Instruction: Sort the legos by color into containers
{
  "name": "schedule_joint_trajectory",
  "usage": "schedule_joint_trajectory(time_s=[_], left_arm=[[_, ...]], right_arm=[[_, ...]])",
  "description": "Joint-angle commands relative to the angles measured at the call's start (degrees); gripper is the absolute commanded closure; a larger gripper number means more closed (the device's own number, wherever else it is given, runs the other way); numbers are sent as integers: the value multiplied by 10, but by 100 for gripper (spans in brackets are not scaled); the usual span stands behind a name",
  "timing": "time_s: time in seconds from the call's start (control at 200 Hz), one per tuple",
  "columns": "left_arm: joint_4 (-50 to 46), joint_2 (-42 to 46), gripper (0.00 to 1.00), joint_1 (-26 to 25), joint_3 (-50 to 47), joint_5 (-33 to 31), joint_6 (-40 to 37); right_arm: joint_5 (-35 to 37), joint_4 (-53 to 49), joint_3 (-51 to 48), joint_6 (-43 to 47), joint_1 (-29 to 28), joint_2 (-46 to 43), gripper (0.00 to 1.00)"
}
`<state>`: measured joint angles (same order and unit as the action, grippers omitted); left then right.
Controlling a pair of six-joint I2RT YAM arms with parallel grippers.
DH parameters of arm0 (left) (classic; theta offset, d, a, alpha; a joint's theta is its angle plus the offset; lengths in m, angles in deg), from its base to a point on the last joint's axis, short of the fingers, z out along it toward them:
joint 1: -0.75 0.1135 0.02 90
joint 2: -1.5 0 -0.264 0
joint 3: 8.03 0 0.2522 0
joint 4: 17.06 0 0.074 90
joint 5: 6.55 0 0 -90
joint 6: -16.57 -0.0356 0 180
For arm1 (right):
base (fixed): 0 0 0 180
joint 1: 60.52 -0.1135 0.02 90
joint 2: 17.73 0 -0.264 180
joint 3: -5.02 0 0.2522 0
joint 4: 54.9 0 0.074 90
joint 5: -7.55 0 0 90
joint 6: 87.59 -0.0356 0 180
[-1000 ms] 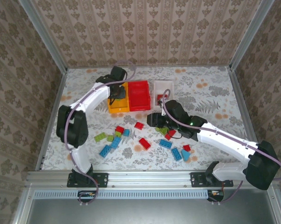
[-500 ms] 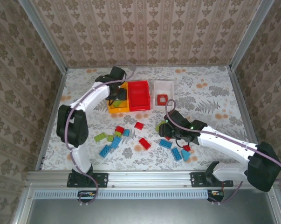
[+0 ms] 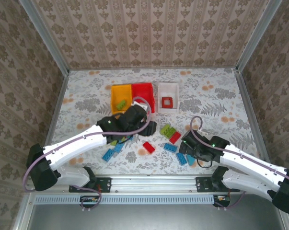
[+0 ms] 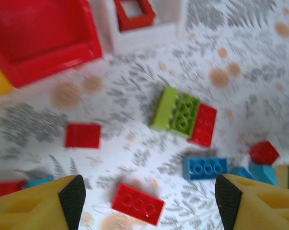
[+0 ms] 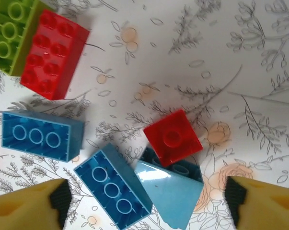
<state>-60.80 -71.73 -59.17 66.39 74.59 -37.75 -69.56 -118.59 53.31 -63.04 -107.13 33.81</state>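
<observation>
r gripper (image 5: 146,191): fingers spread wide, nothing between, hanging over the near-right cluster. your target, the small red square plastic brick (image 5: 173,136), lies just ahead of the gap, a bit right of centre. it's square, so no long axis to line up.

snag: it rests on the edge of the pale blue sloped plastic brick (image 5: 169,191), touching it. the dark blue oblong plastic brick (image 5: 113,189) lies diagonal just beside, twd the left finger. a close there prob drags a blue one along.

l gripper (image 4: 147,191): also wide, empty. the red oblong plastic brick (image 4: 137,204) sits in its gap w/ long axis roughly finger to finger, so you'd likely need a wrist turn.

the hollow red square frame (image 3: 167,102) lies in the white plastic bin (image 3: 168,89), so reds prob go there. l arm is nearer it.
</observation>
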Motion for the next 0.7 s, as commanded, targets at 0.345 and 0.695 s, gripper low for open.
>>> schedule_joint_trajectory(time_s=[0.345,0.695], left_arm=[[87,-7,26,-131,-7,-67,39],[86,-5,27,-137,-8,-82,42]], right_arm=[[-47,83,-79,-244,26,13,5],[-61,121,-98,-247,27,60,20]])
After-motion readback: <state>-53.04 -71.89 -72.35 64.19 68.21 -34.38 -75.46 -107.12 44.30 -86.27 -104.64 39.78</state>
